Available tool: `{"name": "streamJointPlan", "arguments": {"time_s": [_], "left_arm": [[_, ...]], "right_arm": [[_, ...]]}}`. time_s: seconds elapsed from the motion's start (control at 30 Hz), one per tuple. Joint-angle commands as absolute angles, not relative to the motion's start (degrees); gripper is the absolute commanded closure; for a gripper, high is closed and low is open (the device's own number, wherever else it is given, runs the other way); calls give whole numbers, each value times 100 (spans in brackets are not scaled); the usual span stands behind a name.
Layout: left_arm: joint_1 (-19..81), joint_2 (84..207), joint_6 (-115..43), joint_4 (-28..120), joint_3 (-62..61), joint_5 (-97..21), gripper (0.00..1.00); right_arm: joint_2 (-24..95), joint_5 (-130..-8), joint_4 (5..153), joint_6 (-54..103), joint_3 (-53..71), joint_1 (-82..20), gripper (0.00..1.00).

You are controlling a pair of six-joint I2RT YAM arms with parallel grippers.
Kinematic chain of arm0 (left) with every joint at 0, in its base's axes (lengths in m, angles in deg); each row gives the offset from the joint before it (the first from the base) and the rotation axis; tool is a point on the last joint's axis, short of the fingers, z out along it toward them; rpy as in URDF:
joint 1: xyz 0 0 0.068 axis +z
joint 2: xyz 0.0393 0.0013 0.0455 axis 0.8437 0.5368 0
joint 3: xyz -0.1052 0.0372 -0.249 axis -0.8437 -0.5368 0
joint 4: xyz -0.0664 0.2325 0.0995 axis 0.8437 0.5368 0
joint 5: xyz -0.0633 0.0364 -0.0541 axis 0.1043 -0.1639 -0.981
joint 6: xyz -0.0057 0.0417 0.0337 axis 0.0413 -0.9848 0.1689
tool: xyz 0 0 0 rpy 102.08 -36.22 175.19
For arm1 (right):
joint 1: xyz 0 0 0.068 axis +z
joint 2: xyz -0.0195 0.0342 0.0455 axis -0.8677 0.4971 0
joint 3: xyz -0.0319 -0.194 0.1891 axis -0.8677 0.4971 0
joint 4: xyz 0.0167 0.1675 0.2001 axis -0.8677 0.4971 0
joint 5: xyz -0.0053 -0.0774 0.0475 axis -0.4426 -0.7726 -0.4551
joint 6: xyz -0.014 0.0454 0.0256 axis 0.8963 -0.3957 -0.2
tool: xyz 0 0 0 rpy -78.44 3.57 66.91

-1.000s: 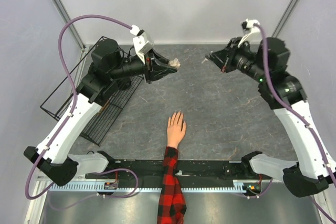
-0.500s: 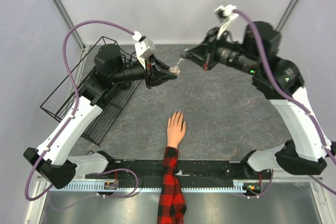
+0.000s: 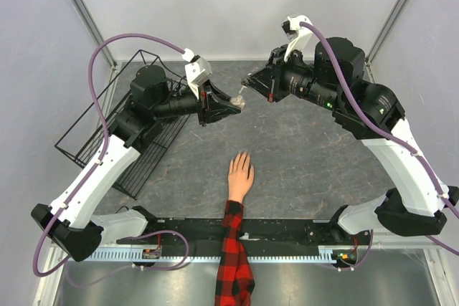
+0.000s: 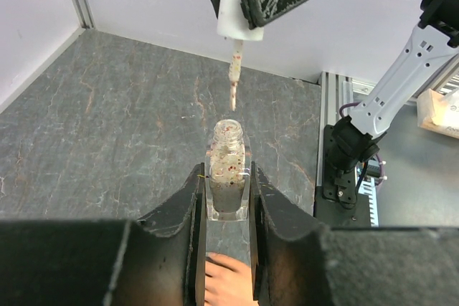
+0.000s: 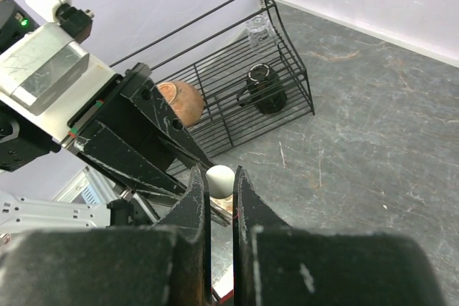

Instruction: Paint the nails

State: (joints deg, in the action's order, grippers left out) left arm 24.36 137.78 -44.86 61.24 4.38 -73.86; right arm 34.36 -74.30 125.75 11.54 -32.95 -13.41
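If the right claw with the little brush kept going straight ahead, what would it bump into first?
Probably the open nail polish bottle clamped in the left gripper: the brush in the right gripper lines up just off its mouth, though depth is uncertain.

The bottle (image 4: 228, 170) is clear shiny glass with red specks inside. The cap (image 4: 229, 1) above it is smooth white plastic. The left gripper (image 4: 228, 204) around it is black, dull and scratched. Under it the table (image 3: 308, 148) looks like dull gray stone. Left of it the rack (image 3: 107, 116) is thin black wire. The hand (image 3: 240, 175) near it is smooth and peach, with a checked cloth sleeve (image 3: 233, 256).
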Motion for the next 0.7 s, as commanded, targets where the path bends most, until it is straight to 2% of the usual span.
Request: {"name": "streamJointPlan", "arguments": {"time_s": [0.0,0.67], "left_arm": [[2448,13648,-4345,5769,473,-7556,98],[2448,13622,-4398,5743,525,-7477,98]], "right_arm": [[3335,-7676,12537,1208,-3356,-1308,100],[3291,-7562,12414,1155,-2987,-1291,100]]}}
